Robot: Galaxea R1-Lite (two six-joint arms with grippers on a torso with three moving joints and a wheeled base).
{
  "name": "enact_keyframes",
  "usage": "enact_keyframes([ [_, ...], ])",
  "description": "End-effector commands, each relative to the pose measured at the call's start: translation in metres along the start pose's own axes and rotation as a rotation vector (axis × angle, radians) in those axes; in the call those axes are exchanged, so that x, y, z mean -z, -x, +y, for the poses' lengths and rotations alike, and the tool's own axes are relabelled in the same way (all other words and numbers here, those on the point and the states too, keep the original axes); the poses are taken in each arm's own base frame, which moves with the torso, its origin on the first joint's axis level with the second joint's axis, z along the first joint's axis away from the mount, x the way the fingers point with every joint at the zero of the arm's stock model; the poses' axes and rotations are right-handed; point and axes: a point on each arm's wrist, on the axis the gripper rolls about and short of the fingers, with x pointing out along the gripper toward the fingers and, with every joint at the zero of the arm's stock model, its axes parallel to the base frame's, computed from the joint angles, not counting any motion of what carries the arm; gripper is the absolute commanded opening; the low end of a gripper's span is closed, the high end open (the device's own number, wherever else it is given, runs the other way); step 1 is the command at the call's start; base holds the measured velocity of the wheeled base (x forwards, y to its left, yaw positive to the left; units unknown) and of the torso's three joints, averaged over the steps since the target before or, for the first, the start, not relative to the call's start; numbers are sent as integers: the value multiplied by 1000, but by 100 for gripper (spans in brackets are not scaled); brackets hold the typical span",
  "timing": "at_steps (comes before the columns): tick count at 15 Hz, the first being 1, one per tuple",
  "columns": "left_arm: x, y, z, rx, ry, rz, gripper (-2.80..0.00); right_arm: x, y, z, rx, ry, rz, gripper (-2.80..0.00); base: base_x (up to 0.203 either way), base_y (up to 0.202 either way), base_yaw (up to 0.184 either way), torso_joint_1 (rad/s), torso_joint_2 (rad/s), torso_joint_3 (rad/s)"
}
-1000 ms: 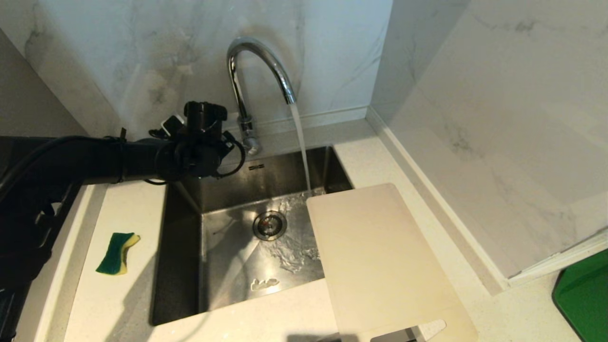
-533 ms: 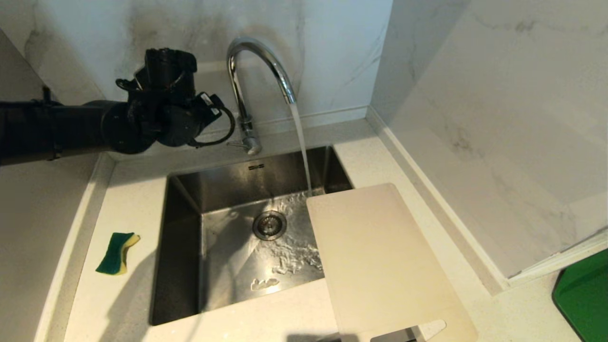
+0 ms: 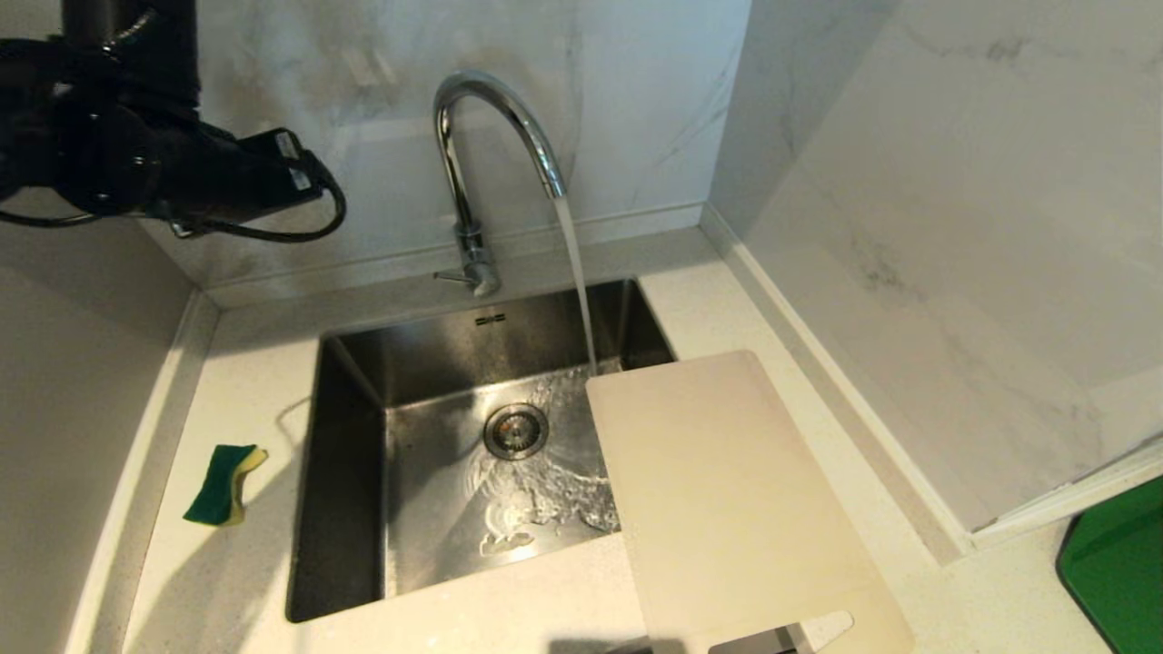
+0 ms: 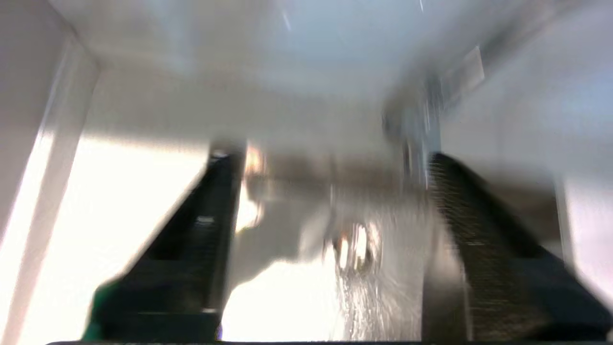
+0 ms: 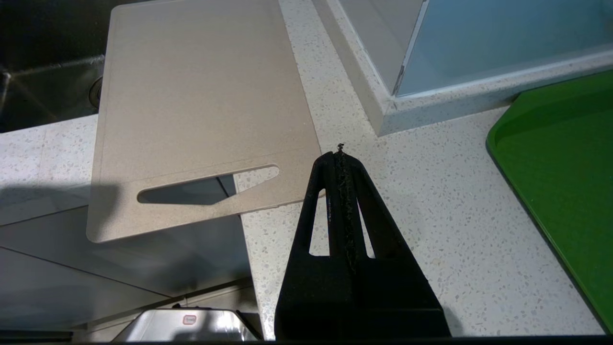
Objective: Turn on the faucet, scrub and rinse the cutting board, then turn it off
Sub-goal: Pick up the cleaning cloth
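The chrome faucet [image 3: 482, 136] stands behind the sink, and a stream of water [image 3: 577, 272] runs from its spout into the basin. The cream cutting board [image 3: 727, 490] lies flat on the counter to the right, its far corner over the sink; its slot handle [image 5: 206, 187] hangs past the counter's front edge. My left arm [image 3: 136, 154] is raised high at the upper left, apart from the faucet. In the blurred wrist view my left gripper [image 4: 330, 158] is open and empty, above the wet basin. My right gripper [image 5: 340, 153] is shut over the counter beside the board's handle end.
A green and yellow sponge [image 3: 223, 481] lies on the counter left of the steel sink [image 3: 350, 509]. A flat green object [image 3: 1118, 572] sits at the far right, beyond a marble wall corner [image 3: 963, 536]. Marble walls close off the back and right.
My left arm has lifted and drawn back to the upper left, away from the faucet's lever. Water keeps running. The board and sponge have not moved.
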Motion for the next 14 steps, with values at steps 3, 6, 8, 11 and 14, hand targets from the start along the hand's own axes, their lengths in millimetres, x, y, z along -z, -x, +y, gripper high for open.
enact_keyframes([
  [3,0,74,47,132,-76,287,-280,0,0,0,-1,-1,-1,-280,0,0,0,0,0,0],
  [6,24,85,80,135,-110,474,-280,0,0,0,0,-1,-1,-280,0,0,0,0,0,0],
  [8,43,77,105,46,-105,562,-280,0,0,0,0,-1,-1,-280,0,0,0,0,0,0],
  [11,61,65,140,-36,-88,659,-280,0,0,0,-1,-1,-1,-280,0,0,0,0,0,0],
  [14,88,57,155,-84,-97,764,-24,0,0,0,0,-1,-1,-280,0,0,0,0,0,0],
])
